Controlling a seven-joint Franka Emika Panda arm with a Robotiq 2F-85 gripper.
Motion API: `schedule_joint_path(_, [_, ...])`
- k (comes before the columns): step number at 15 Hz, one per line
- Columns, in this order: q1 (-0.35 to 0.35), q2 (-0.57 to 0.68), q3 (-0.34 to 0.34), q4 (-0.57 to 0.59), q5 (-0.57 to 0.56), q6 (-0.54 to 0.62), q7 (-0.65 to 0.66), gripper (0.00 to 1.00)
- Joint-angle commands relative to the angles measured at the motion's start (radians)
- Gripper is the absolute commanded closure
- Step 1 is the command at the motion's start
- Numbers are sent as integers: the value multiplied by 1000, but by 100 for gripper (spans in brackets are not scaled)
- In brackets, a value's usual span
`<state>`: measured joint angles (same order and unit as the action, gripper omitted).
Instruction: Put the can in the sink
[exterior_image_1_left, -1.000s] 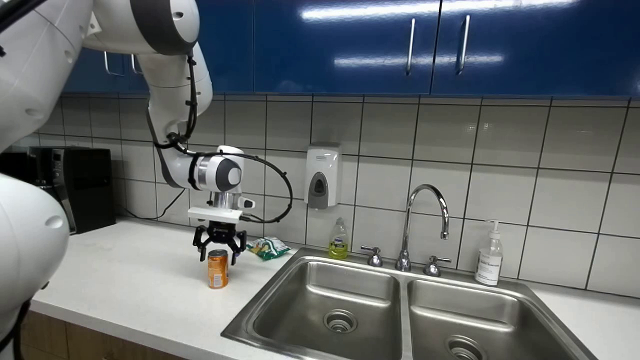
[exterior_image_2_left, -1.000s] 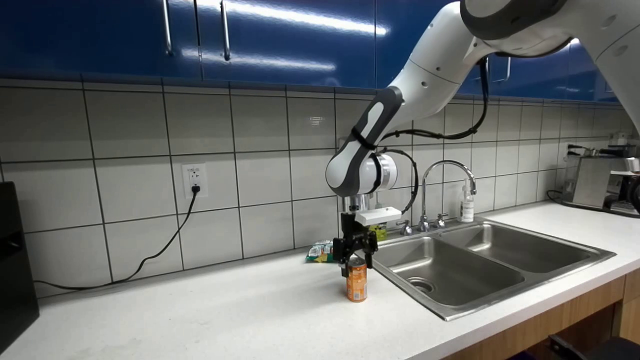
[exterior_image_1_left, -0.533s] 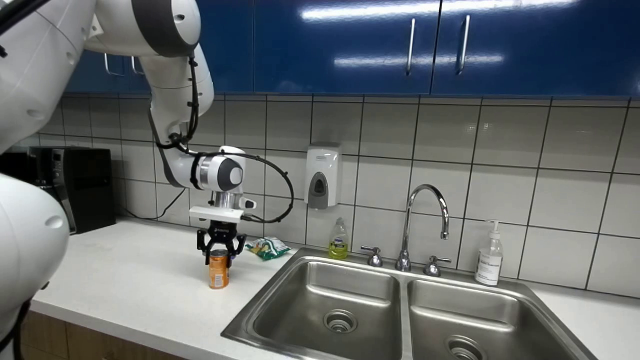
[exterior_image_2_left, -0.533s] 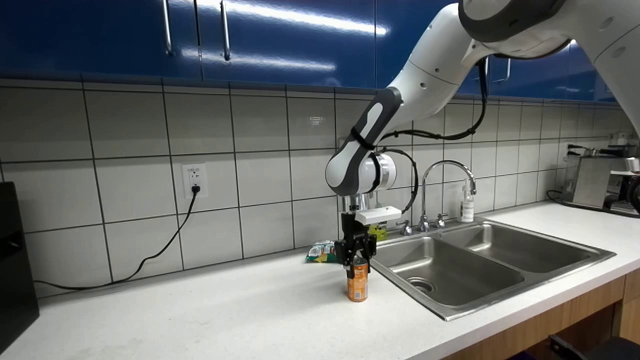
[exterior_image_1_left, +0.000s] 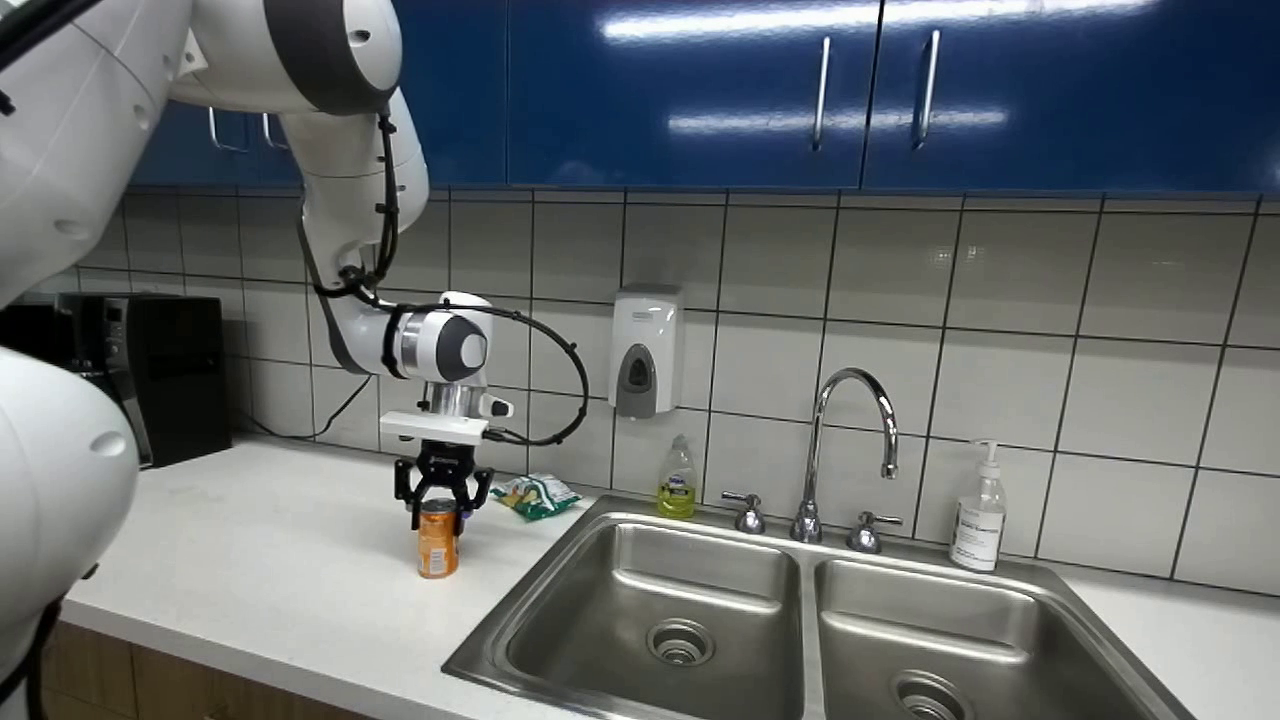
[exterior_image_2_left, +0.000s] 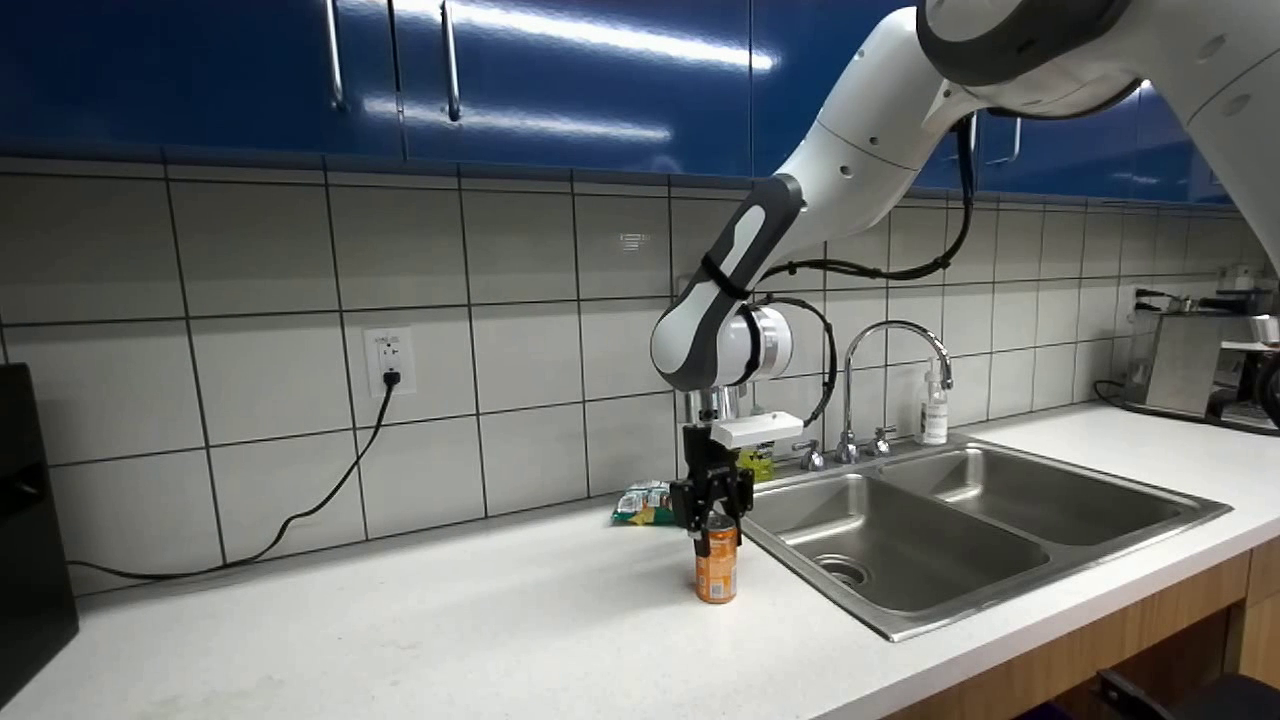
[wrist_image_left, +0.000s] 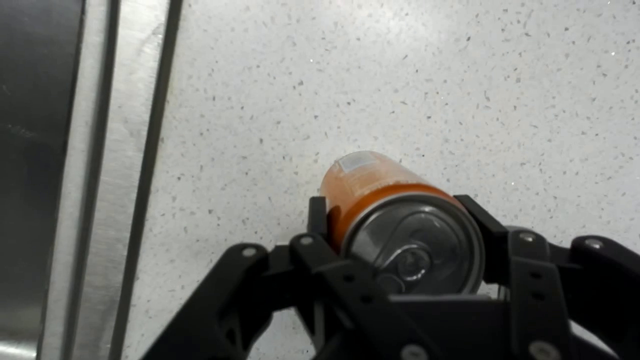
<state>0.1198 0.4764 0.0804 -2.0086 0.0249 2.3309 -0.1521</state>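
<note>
The orange can (exterior_image_1_left: 438, 552) stands upright on the white counter, close to the left-hand edge of the sink in both exterior views. My gripper (exterior_image_1_left: 438, 524) points straight down over it, shut on its upper part. In the wrist view, the dark fingers (wrist_image_left: 317, 215) press against opposite sides of the can (wrist_image_left: 372, 172), and its grey lid with the pull tab faces the camera. The can's base still rests on the counter. The steel sink (exterior_image_2_left: 893, 625) has two basins and a curved chrome faucet; its rim (wrist_image_left: 117, 125) runs down the left of the wrist view.
Behind the gripper lies a green snack bag (exterior_image_1_left: 537, 497). A yellow-green dish soap bottle (exterior_image_1_left: 677, 480), the faucet (exterior_image_1_left: 815, 450) and a white pump bottle (exterior_image_1_left: 979, 515) line the sink's back edge. A soap dispenser (exterior_image_1_left: 645, 352) hangs on the tiles.
The fingers have come together from a wide stance onto the can's sides. Gripper and can have shifted very slightly; over the last half second almost nothing moved.
</note>
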Motion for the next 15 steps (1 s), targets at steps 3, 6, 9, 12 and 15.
schedule_joint_path(3, [2, -61, 2, 12, -27, -76, 53, 61])
schedule_joint_path(6, [1, -89, 3, 9, -23, -91, 60, 61])
schedule_joint_path(9, [-5, -103, 0, 7, -17, -101, 69, 61])
schedule_joint_path(12, [-19, -106, -13, 1, -13, -94, 77, 61])
schedule_joint_path(15, [-43, -109, -40, -7, -8, -88, 85, 61])
